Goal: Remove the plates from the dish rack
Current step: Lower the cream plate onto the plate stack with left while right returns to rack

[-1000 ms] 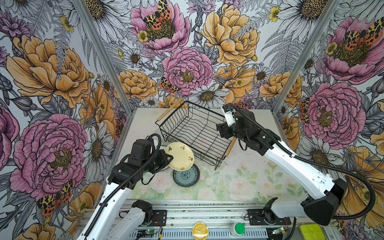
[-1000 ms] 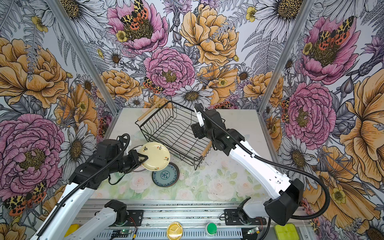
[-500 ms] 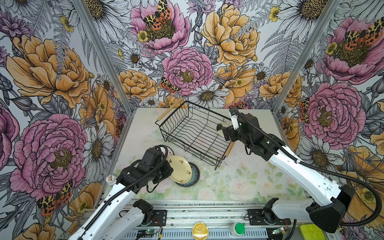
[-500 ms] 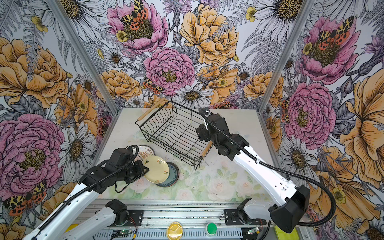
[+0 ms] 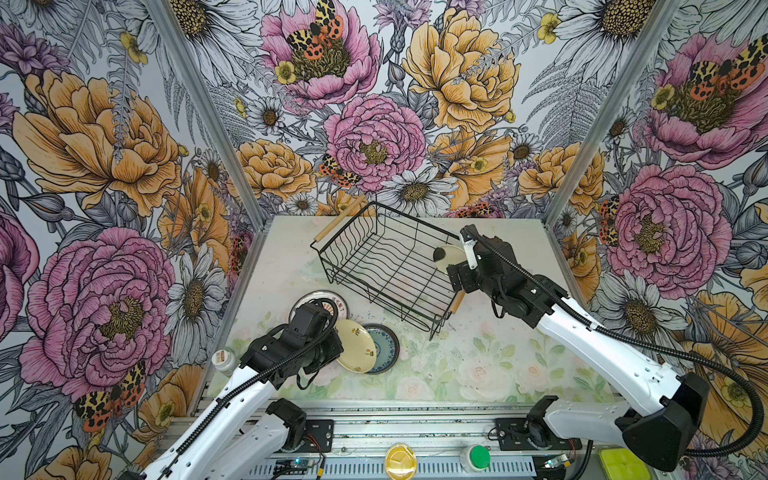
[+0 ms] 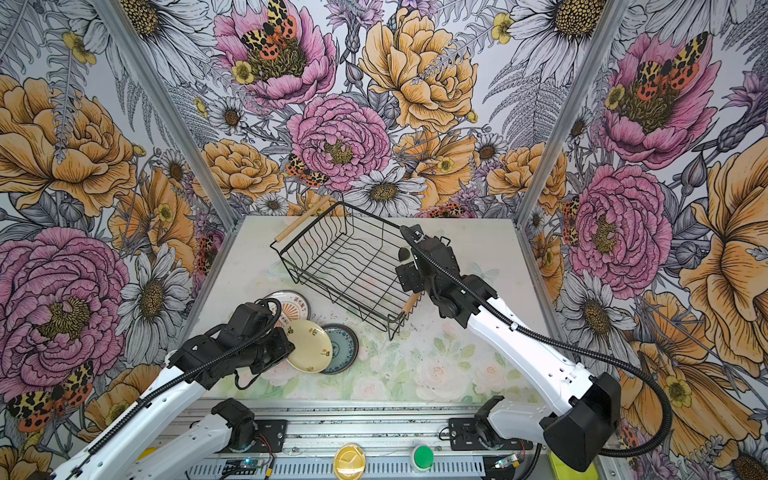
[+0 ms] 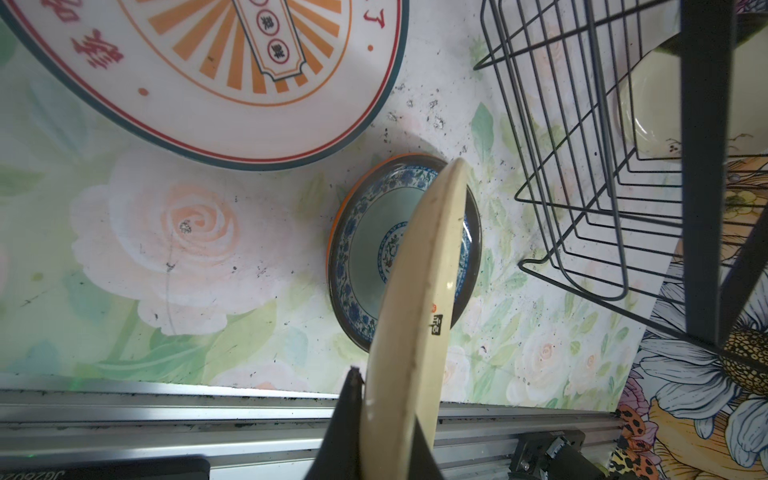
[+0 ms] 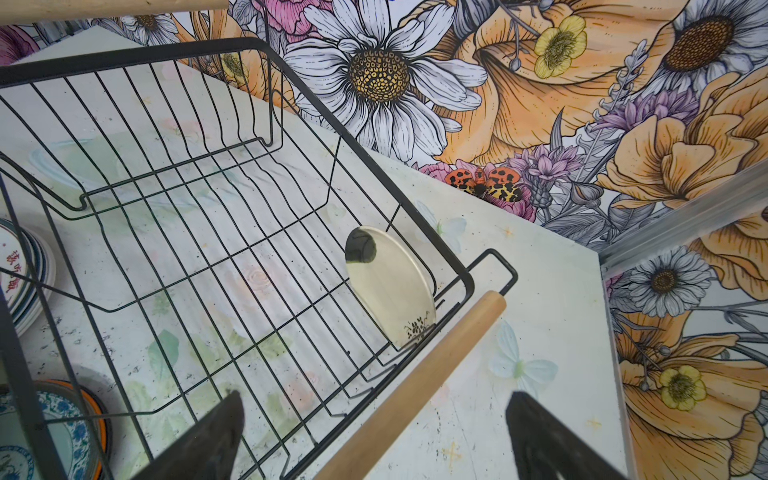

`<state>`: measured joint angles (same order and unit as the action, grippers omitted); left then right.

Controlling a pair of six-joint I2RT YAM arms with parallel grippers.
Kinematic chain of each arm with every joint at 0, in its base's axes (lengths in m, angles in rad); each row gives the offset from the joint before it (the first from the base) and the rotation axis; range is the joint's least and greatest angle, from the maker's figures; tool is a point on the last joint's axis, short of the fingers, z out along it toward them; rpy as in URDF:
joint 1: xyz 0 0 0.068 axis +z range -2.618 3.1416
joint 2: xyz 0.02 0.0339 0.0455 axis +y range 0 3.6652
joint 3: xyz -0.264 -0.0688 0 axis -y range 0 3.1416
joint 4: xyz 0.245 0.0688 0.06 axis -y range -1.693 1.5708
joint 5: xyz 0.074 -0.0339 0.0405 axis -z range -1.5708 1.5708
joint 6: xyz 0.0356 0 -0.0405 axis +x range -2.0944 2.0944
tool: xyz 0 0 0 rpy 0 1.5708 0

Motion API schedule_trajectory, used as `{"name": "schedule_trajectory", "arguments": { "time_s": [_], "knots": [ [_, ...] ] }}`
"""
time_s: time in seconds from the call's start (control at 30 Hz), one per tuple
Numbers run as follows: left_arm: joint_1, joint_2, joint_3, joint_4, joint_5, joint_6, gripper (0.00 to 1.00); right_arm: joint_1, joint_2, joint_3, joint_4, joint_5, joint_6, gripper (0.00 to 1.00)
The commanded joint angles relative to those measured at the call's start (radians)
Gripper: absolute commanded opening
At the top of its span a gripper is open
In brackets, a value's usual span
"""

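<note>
— Where is your dish rack (image 5: 390, 266)?
— It sits toward the table's (image 5: 498, 365) 12 o'clock. One black-patched plate (image 8: 390, 286) stands at its 3 o'clock end.
— And your pincers?
— Your right pincer (image 8: 374, 419) gapes wide over the wooden handle (image 8: 419, 374). Your left pincer (image 7: 384, 432) clamps the cream plate (image 7: 419, 291), half hiding the blue-patterned plate (image 7: 365, 257).

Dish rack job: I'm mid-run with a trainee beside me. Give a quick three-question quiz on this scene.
1. True or false: the left gripper is shut on the cream motif plate.
2. How many plates stand in the dish rack?
3. The right gripper is: A) open near the wooden handle; B) shut on the handle; C) holding a plate.
Key: 1 true; 2 one, the black-patch plate; 3 A.
</note>
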<state>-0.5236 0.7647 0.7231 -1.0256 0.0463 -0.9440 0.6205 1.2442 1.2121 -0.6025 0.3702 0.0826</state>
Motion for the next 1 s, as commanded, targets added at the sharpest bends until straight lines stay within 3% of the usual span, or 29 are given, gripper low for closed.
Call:
{"name": "schedule_trajectory", "arguments": {
  "time_s": [0.0, 0.97],
  "knots": [
    [-0.009, 0.002, -0.011, 0.013, -0.041, -0.015, 0.04, -0.008, -0.017, -0.009, -0.002, -0.015, 0.026, 0.99],
    [-0.015, 0.022, -0.144, 0.178, -0.004, -0.068, 0.15, -0.021, 0.020, -0.022, -0.013, -0.107, 0.040, 0.99]
  ]
}}
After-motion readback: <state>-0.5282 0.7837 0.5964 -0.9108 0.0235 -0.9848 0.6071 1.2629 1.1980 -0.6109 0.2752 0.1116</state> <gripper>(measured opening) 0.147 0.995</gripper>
